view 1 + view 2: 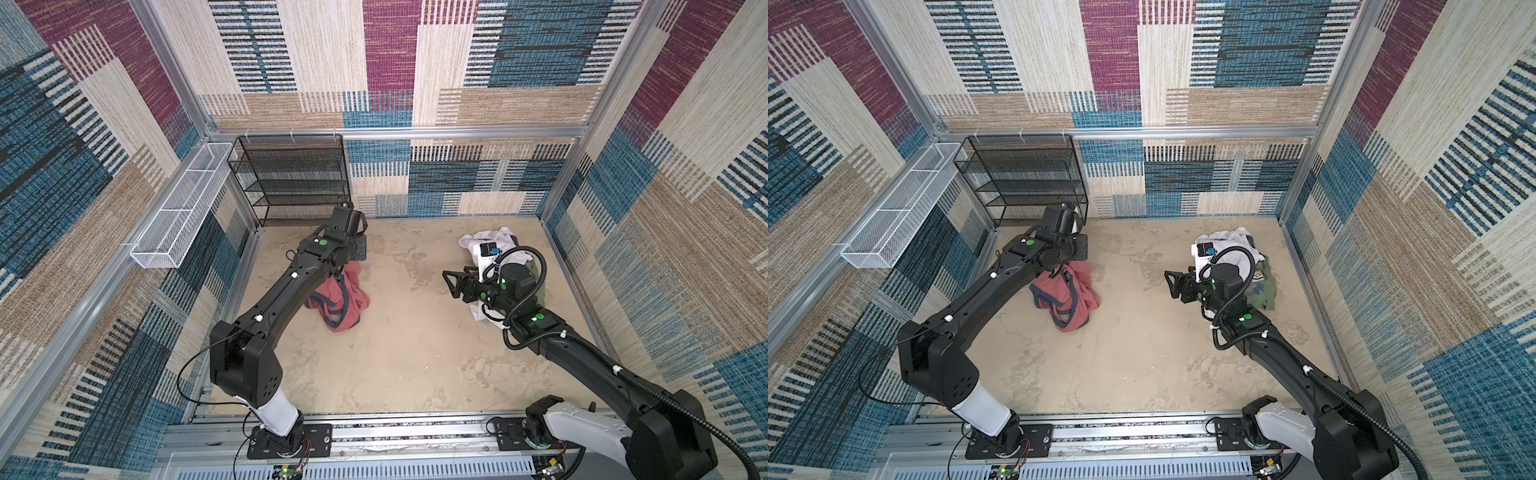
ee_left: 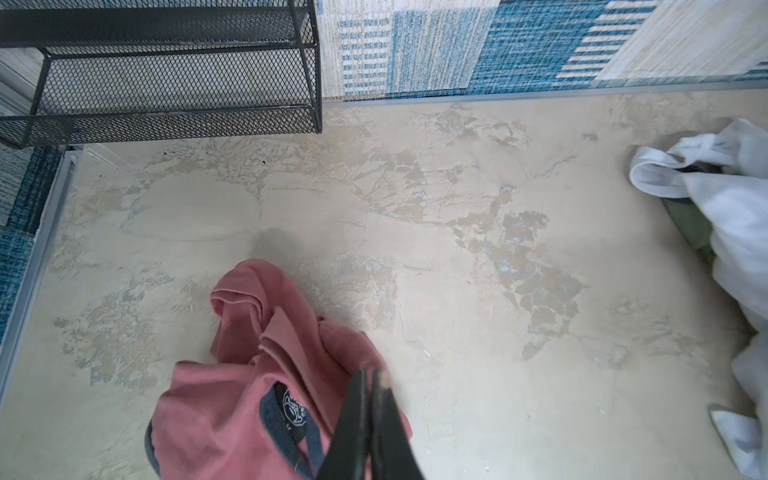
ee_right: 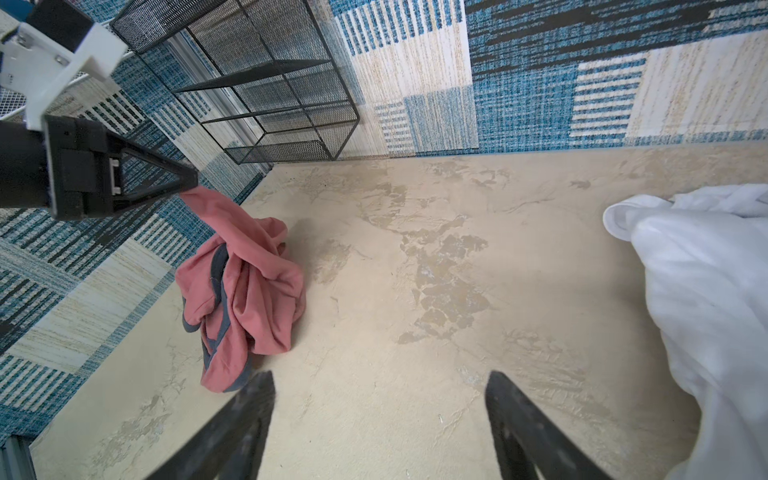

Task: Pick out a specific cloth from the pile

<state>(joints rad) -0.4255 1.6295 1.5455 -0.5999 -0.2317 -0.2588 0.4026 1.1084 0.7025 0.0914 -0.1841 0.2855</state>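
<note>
The cloth (image 1: 338, 303) (image 1: 1065, 297), salmon-red with grey-blue trim, lies bunched on the beige floor at left centre. One fold rises to my left gripper (image 3: 189, 183), which is shut on it. In the left wrist view the gripper (image 2: 374, 374) has its jaws pressed together over the cloth (image 2: 232, 399). The pile (image 1: 1264, 291) of white and olive-green garments sits at the right, partly hidden under my right arm. My right gripper (image 1: 449, 284) (image 3: 380, 382) hovers open and empty just left of the pile (image 3: 706, 291), pointing toward the cloth (image 3: 249, 291).
A black mesh shelf (image 1: 295, 178) stands against the back wall at the left. A white wire basket (image 1: 183, 208) hangs on the left wall. Carpet-patterned walls close in the floor on three sides, and a metal rail (image 1: 415, 432) runs along the front.
</note>
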